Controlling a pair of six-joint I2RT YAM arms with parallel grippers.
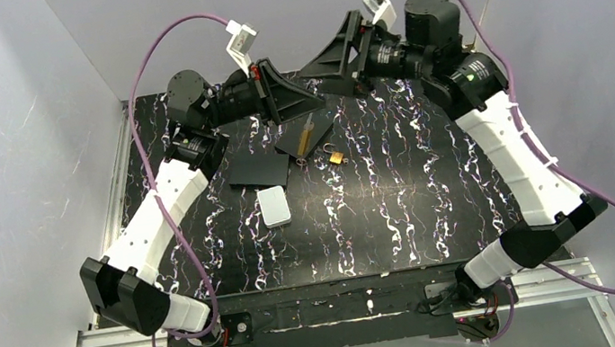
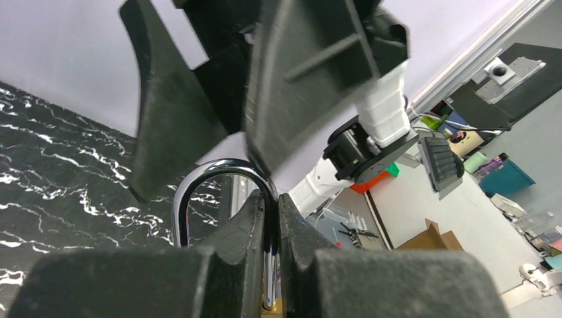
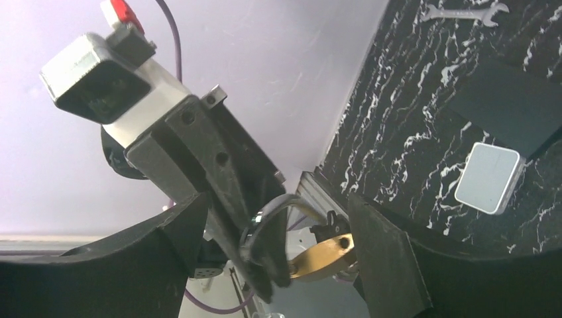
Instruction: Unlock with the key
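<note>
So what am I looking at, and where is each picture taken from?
Two robot arms bolted to a black marbled table. The wide picture looks down from above; the other two come from a camera on each wrist. The left gripper is shut on the shackle of a brass padlock. The right gripper is open beside it, holding nothing. On the table lie a white box, black mats, a wrench and a small brass item I cannot identify.
</note>
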